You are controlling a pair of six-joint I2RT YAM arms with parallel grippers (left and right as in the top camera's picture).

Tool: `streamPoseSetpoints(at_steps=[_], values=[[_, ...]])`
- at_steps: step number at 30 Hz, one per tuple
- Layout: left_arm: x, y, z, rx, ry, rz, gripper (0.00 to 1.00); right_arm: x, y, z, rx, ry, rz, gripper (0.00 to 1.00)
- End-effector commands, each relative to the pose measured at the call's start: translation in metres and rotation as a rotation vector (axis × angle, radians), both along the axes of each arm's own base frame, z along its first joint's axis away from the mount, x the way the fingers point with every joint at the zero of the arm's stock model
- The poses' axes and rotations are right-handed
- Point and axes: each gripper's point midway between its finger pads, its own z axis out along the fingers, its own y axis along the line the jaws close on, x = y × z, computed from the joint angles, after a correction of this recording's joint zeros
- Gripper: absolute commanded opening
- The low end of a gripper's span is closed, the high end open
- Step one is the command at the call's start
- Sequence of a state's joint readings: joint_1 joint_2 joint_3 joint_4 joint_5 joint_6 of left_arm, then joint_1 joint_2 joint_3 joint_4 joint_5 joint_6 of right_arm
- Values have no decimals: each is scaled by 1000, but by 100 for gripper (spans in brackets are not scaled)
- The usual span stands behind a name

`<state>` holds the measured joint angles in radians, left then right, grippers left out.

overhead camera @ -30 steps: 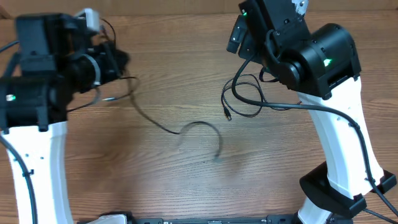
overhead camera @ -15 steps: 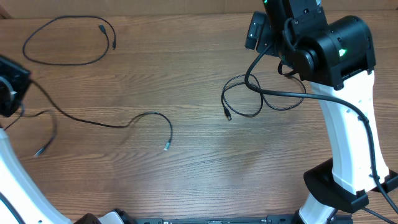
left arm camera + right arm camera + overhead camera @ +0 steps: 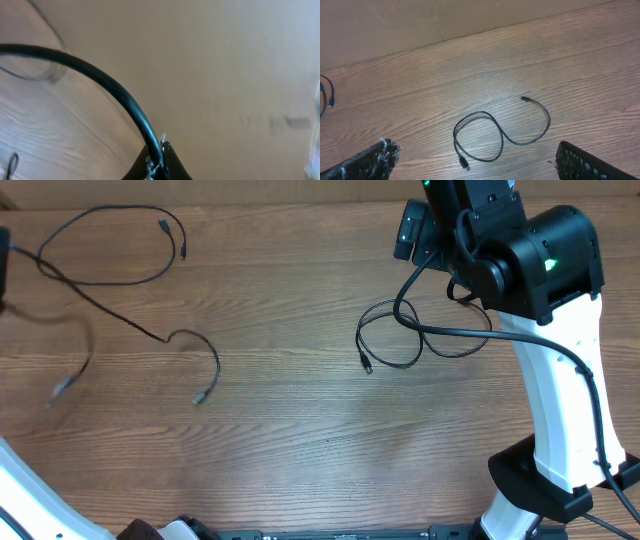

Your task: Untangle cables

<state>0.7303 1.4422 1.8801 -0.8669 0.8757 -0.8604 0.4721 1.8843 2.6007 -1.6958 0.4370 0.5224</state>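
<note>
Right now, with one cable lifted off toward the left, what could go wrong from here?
1. The held cable crosses the separate loop at upper left; pulling further could drag both into a new tangle.
2. The left pincer pinches it only at the very tips, so it might slip out.
3. The right pincer hangs open over the coiled cable, which overlaps itself; a careless grab could tighten that crossing.

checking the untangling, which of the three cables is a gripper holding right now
The long cable strung across the left side; the left gripper is shut on it. The top-left loop and the right-hand coil lie loose.
</note>
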Motion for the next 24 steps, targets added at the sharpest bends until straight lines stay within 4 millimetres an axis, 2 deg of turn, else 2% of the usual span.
streamPoseSetpoints(at_steps=[1, 5, 8, 11, 14, 18, 24], values=[[-6, -51, 11, 143, -105, -283, 4, -1, -3, 4, -8, -11, -2, 100], [-8, -70, -8, 266, -85, -373, 4, -1, -3, 4, -8, -11, -2, 100], [-6, -78, -14, 272, -73, -396, 4, -1, -3, 4, -8, -11, -2, 100], [-8, -91, 0, 109, -91, -433, 4, -1, -3, 4, -8, -11, -2, 100], [-9, -97, 16, 58, -139, -470, 4, -1, -3, 4, -8, -11, -2, 100], [-8, -98, 19, 122, -178, -487, 4, -1, -3, 4, -8, -11, -2, 100], [-9, -97, 10, 250, -200, -506, 4, -1, -3, 4, -8, -11, -2, 100]])
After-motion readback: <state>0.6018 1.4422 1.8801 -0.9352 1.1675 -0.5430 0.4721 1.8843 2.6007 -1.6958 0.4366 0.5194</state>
